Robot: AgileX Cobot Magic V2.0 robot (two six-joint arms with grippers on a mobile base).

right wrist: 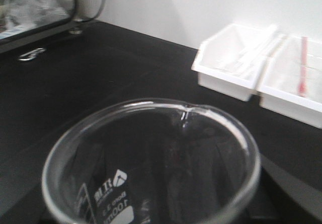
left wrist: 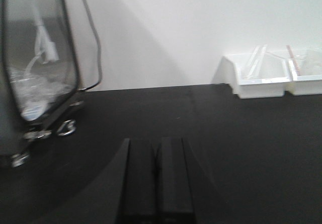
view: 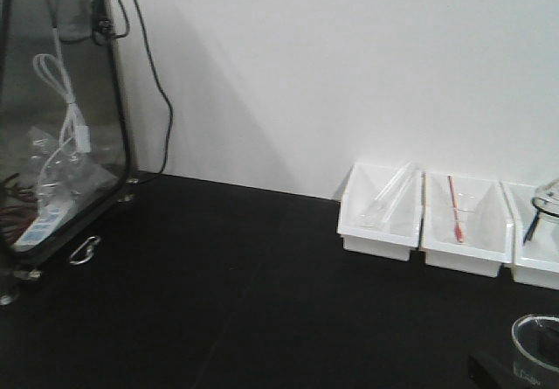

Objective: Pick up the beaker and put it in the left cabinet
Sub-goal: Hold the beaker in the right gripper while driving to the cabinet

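Note:
The beaker (right wrist: pixel 151 163) is clear glass with a spout and white "100ml" print. It fills the lower half of the right wrist view, and my right gripper (right wrist: pixel 156 194) is shut on it, its dark fingers showing through the glass. In the front view the beaker (view: pixel 536 340) sits at the bottom right corner, high above the black tabletop, with the right gripper (view: pixel 500 368) beside it. My left gripper (left wrist: pixel 157 144) hangs over the black tabletop, shut with nothing between its fingers. The left cabinet is out of view.
A black-framed glass case (view: pixel 61 118) holding cables and plastic bags stands at the left, a metal latch (view: pixel 85 249) at its foot. A black cable (view: pixel 163 109) hangs down the white wall. White bins (view: pixel 380 210) (view: pixel 465 225) with glass and red rods line the back right.

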